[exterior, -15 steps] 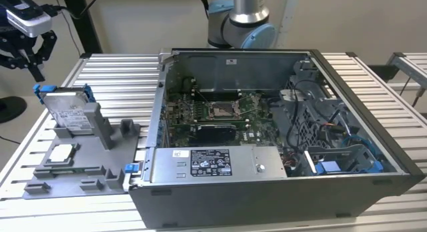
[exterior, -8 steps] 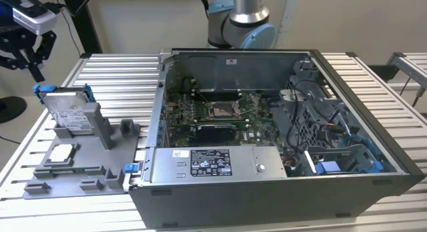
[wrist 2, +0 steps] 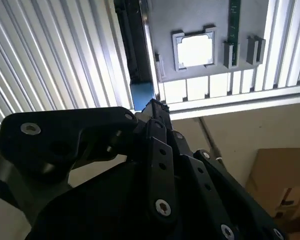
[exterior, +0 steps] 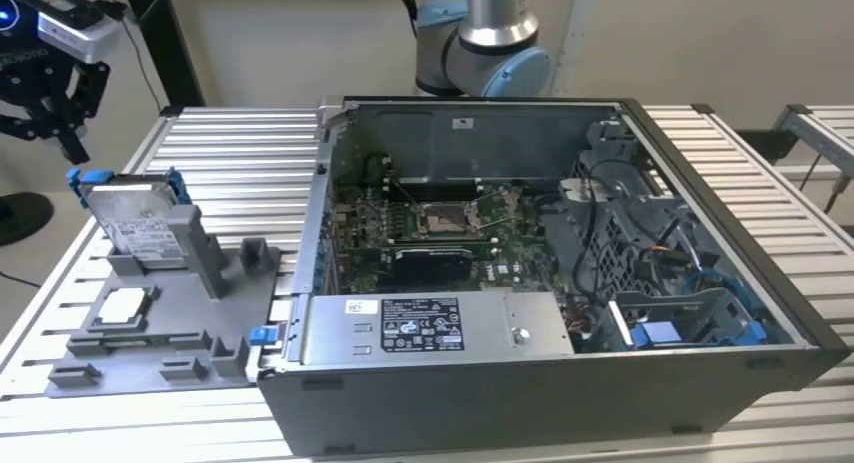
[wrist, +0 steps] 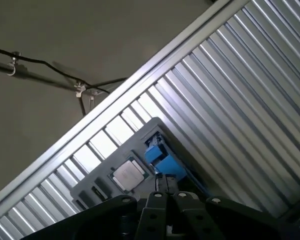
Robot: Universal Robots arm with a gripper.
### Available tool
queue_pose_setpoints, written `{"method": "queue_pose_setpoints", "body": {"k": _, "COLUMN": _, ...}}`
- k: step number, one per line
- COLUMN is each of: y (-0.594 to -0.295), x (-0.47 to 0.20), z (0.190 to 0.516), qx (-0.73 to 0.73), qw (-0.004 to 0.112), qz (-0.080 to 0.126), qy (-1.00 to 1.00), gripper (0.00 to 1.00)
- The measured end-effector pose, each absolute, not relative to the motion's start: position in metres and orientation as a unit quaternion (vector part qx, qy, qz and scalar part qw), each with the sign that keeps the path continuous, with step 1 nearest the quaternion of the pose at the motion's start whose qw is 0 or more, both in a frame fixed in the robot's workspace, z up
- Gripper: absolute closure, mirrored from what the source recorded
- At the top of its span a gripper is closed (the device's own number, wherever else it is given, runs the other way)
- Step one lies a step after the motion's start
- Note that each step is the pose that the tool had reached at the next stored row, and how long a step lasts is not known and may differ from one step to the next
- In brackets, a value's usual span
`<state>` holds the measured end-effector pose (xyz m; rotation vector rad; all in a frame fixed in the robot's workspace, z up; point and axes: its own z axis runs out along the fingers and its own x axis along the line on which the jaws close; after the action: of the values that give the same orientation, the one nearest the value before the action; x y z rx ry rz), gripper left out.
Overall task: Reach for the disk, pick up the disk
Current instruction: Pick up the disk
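My gripper (wrist: 162,181) is matt black, and my arm (exterior: 497,33) is silver with pale blue caps. The disk (exterior: 138,221) is silver-grey with a white printed label and a bright blue bracket, the holder (exterior: 180,358) is a plain mid-grey, and the chip (exterior: 123,305) is a shiny silver square. The table (exterior: 227,153) is striped with pale silver ribs. The computer case (exterior: 534,403) is dark grey, its board (exterior: 441,198) is green, and its grey box (exterior: 534,323) carries a black label.
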<state>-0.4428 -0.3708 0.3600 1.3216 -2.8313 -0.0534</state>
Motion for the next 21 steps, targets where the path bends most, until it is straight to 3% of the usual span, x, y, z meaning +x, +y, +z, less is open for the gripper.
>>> {"method": "queue_pose_setpoints", "body": {"k": 21, "y": -0.3708, "x": -0.4428, "z": 0.3601, "qx": 0.587, "qw": 0.011, "qz": -0.015, "qy": -0.81, "gripper": 1.0}}
